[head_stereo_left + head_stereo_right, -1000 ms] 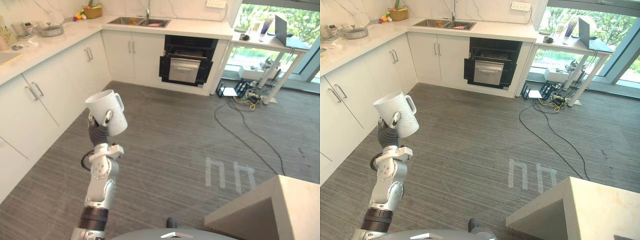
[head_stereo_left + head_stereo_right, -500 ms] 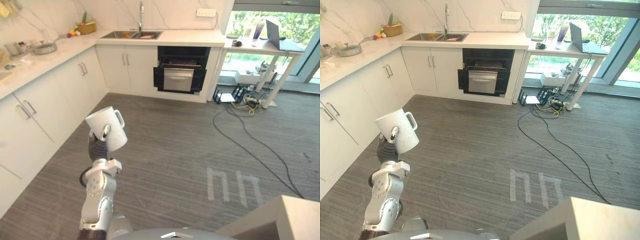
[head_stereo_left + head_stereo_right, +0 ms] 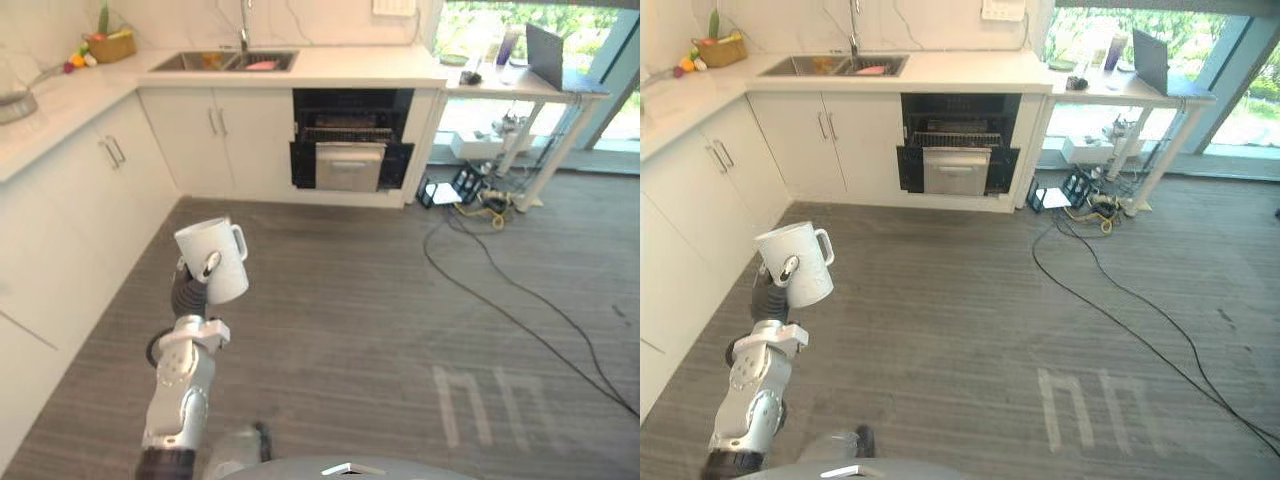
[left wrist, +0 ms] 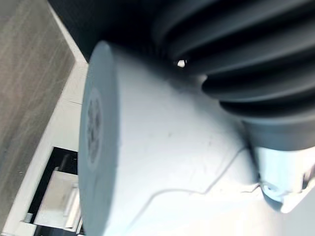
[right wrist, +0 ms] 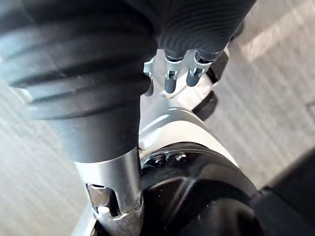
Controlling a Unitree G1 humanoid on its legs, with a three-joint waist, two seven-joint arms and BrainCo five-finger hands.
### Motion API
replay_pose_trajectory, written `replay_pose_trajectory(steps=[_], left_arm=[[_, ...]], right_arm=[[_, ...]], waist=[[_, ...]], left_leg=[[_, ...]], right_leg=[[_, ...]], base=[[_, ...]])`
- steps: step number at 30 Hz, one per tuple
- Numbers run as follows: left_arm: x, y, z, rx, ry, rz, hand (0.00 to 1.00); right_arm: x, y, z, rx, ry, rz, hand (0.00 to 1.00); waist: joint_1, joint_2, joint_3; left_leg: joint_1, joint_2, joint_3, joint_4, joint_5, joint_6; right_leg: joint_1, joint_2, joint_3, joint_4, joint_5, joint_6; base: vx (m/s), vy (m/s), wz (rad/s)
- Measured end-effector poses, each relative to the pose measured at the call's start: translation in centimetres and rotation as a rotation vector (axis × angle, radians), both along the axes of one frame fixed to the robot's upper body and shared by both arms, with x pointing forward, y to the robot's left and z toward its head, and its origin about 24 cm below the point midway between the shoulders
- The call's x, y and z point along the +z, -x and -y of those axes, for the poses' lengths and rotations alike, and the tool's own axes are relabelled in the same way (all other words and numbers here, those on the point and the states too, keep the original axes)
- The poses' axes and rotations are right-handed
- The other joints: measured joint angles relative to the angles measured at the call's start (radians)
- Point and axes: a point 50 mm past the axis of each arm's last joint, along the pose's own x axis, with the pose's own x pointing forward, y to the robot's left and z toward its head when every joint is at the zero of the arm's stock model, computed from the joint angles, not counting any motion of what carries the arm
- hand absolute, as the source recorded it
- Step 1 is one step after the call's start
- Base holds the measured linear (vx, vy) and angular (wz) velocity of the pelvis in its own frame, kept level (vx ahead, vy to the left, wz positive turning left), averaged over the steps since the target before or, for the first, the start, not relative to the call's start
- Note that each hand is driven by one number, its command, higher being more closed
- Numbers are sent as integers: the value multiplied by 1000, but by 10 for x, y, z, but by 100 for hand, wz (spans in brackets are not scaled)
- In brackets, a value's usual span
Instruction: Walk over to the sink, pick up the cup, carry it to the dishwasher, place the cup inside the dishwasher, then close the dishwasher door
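White stone made up the long table (image 3: 60, 100) running well to the left of the dishwasher (image 3: 350, 150). A pan (image 3: 10, 104) stood on it farthest from the dishwasher, with a basket of fruit (image 3: 110, 45) further along towards the corner. On the near side of the dishwasher and off to its left, well apart from it over the grey floor (image 3: 340, 300), the left hand (image 3: 186, 293) was raised with its fingers and thumb closed round a white cup (image 3: 212, 262). The cup was tilted a little, mouth up, with its handle turned towards the dishwasher's side. The left wrist view showed the cup's flat base and pale wall pressed close against the hand's ribbed cover.

A steel sink (image 3: 222, 61) was set into the table just left of the dishwasher. The dishwasher itself stood open, dark inside, with a silver front showing in the opening. To its right, a white side table (image 3: 520, 85) by the window carried a laptop (image 3: 555, 55). Pale tape marks (image 3: 490, 400) lay on the floor, nearer than the dishwasher and to its right.

In the right wrist view, the right hand (image 5: 170, 78) hung with loose fingers, grasping nothing.
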Motion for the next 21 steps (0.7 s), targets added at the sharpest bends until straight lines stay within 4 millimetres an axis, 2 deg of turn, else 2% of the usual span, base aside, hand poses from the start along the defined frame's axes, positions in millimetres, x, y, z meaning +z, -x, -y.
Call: replay_pose_trajectory(steps=[1, 2, 3, 4, 5, 7, 8, 9, 10, 11, 12, 13, 14, 15, 16, 17, 18, 19, 20, 21], left_arm=[[5, -4, 2, -10, -6, 18, 100], [6, -6, 4, -15, -8, 27, 100], [9, -10, 8, -27, -8, 38, 100], [11, -14, 14, -43, -7, 43, 100], [12, -15, 16, -48, -6, 46, 100], [17, -16, 26, -75, 6, 66, 100], [20, -15, 32, -86, 20, 79, 100], [21, -15, 36, -86, 36, 87, 100], [21, -14, 37, -82, 45, 86, 100], [20, -12, 37, -71, 57, 87, 100], [16, -8, 38, -44, 81, 73, 100], [13, -5, 39, -38, 96, 63, 100], [10, -3, 41, -37, 104, 56, 100], [12, -4, 47, -49, 109, 56, 100], [13, -4, 51, -62, 113, 58, 100], [15, -3, 57, -77, 127, 68, 100], [19, -3, 61, -85, 142, 84, 100], [19, -3, 60, -88, 135, 84, 100], [19, -2, 59, -82, 133, 79, 100], [22, 1, 56, -72, 133, 84, 100]], right_arm=[[0, -5, -3, -1, 6, 26, 0], [0, -6, -3, -8, 12, 38, 0], [0, -9, -2, -18, 27, 55, 0], [0, -10, -4, -57, 41, 52, 0], [0, -12, -5, -70, 40, 57, 0], [1, -8, -10, -124, 32, 58, 0], [2, -5, -13, -152, 27, 56, 0], [1, -2, -16, -151, 21, 45, 0], [1, 0, -17, -148, 23, 36, 0], [1, 4, -19, -142, 22, 20, 0], [2, 6, -9, -126, 42, 24, 0], [4, 8, -1, -121, 68, 11, 0], [5, 7, 10, -101, 97, 4, 0], [5, 7, 13, -86, 107, -19, 0], [5, 5, 14, -84, 108, -19, 0], [5, 0, 14, -82, 108, -1, 0], [6, -10, 14, -79, 113, 38, 0], [8, -21, 15, -73, 121, 82, 0], [9, -27, 16, -68, 130, 114, 0], [12, -30, 21, -49, 159, 146, 0]], waist=[[-9, 9, 4], [-16, 13, 7], [-27, 20, 14], [-42, 24, 23], [-50, 26, 22], [-72, 36, 37], [-72, 34, 40], [-67, 30, 43], [-66, 28, 44], [-64, 6, 45], [-65, 43, 35], [-65, 76, 24], [-65, 121, 2], [-69, 125, 1], [-69, 124, 0], [-64, 106, 17], [-61, 97, 39], [-57, 99, 49], [-45, 99, 53], [-28, 99, 53]], left_leg=[[74, -2, -22, -50, -15, 5], [108, -3, -36, -74, -24, 9], [174, -4, -57, -118, -41, 10], [216, -4, -72, -142, -66, 12], [233, -4, -75, -148, -81, 14], [285, 8, -75, -160, -103, 3], [310, 13, -74, -154, -132, -7], [339, 14, -75, -141, -176, -25], [359, 15, -75, -136, -200, -35], [402, 16, -80, -129, -252, -60], [443, 57, -100, -128, -303, -54], [458, 85, -105, -133, -325, -38], [481, 127, -107, -126, -347, -14], [423, 145, -106, 53, -329, -33], [376, 151, -104, 155, -289, -31], [312, 166, -109, 314, -193, -91], [217, 200, -112, 546, -22, -190], [146, 232, -105, 720, 36, -217], [89, 258, -89, 855, 47, -206], [26, 289, -59, 943, 26, -169]], right_leg=[[-86, 68, 20, 93, -51, 1], [-127, 100, 16, 106, -73, -4], [-212, 156, -7, 99, -112, -16], [-296, 183, -47, 52, -136, -23], [-337, 190, -60, 3, -135, -20], [-392, 203, -74, -293, -87, -17], [-396, 204, -62, -537, -14, -16], [-398, 198, -45, -677, 26, -18], [-395, 193, -37, -706, 28, -18], [-380, 180, -33, -739, 17, -15], [-383, 216, -43, -673, 109, 1], [-390, 244, -46, -642, 112, -2], [-401, 280, -76, -587, 113, -3], [-401, 284, -102, -538, 67, -25], [-387, 282, -108, -531, 45, -30], [-346, 281, -115, -538, 16, -32], [-278, 287, -126, -560, -15, -36], [-217, 304, -132, -588, -33, -39], [-151, 322, -138, -625, -46, -42], [-71, 342, -141, -678, -59, -39]], base=[[530, 164, 16], [470, 105, 15], [445, 49, 28], [411, 23, 37], [487, -46, 58], [482, -98, 63], [515, -179, 63], [548, -217, 59], [616, -283, 53], [676, -313, 34], [686, -312, 24], [673, -283, 7], [638, -286, 17], [612, -301, 22], [569, -352, 29], [536, -342, 31], [528, -309, 35], [516, -245, 29], [485, -218, 17], [626, -293, 4]])
